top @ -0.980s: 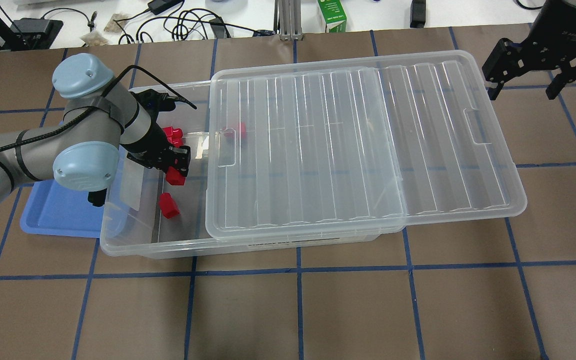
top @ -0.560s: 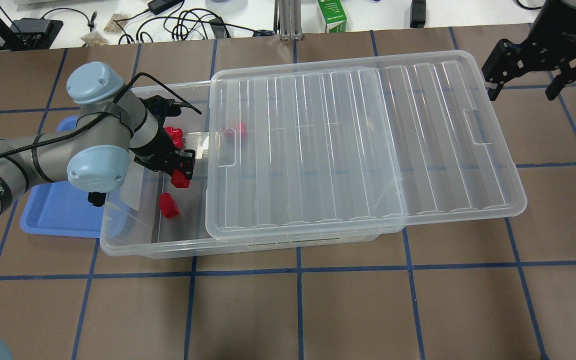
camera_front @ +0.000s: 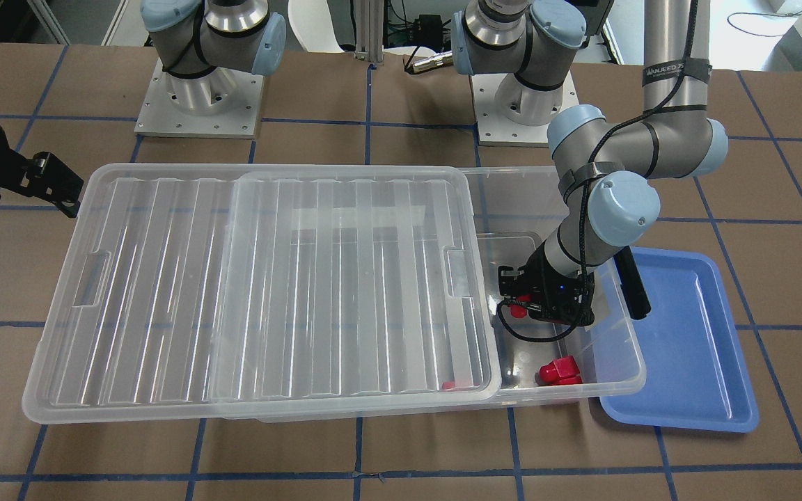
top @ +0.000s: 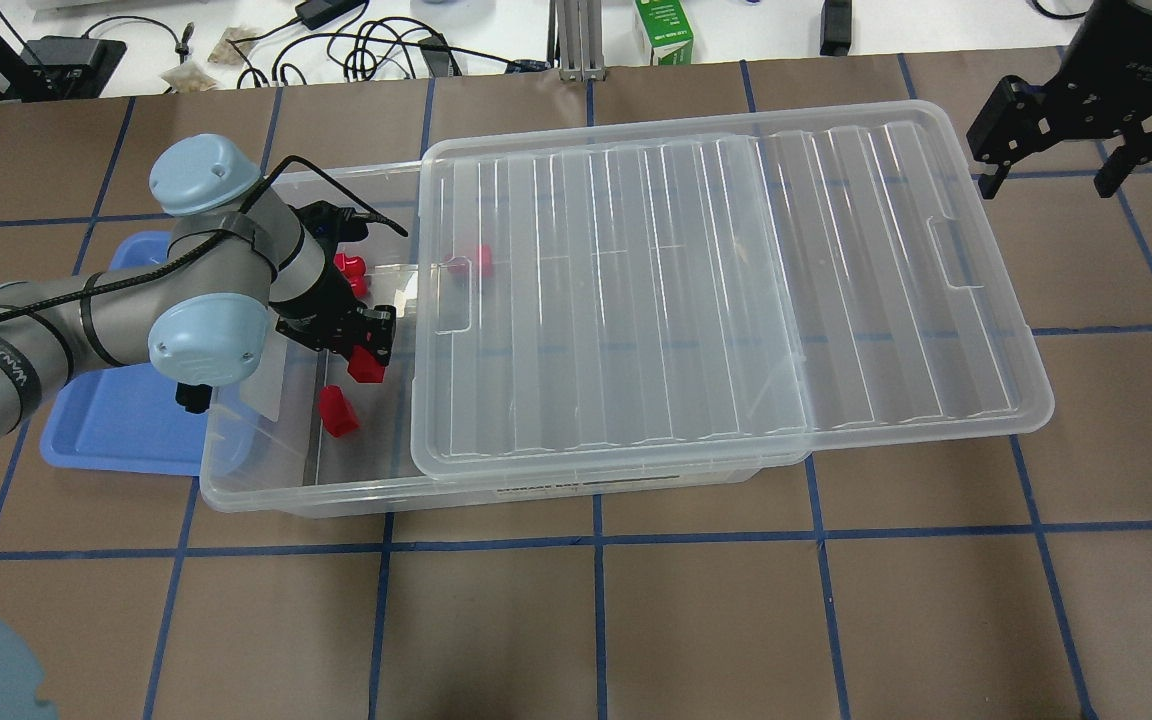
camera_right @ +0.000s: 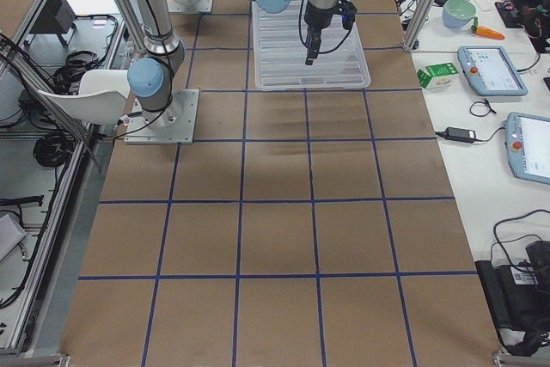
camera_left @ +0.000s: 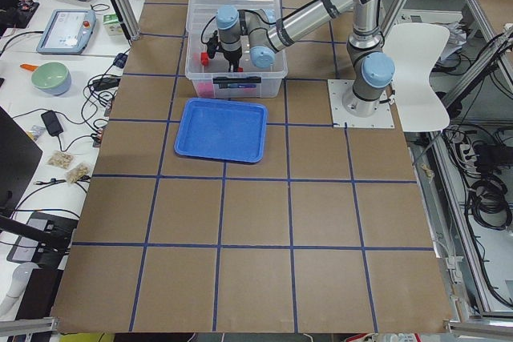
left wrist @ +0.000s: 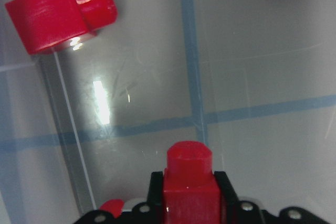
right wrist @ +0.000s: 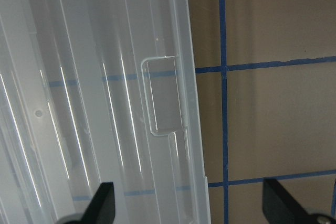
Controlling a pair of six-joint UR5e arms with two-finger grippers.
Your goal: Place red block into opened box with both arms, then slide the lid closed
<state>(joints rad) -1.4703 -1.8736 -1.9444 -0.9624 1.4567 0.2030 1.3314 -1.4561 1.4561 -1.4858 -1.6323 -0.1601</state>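
Overhead exterior: blue tray (top: 101, 435) sits just beside box (top: 266, 495) at its left end. L gripper (top: 361, 350) is inside box's uncovered left part, fingers clamped on red block (top: 368, 367), w/ another loose red block (top: 339, 411) on box floor near it. Lid (top: 716, 290) covers rest of box and overhangs its right end; R gripper (top: 1048, 178) hangs off box's far right corner, fingers spread wide, holding nothing, over lid's handle notch (right wrist: 163, 98).

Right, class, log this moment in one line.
left gripper: shut on red block over box | right gripper: open above lid | lid: open
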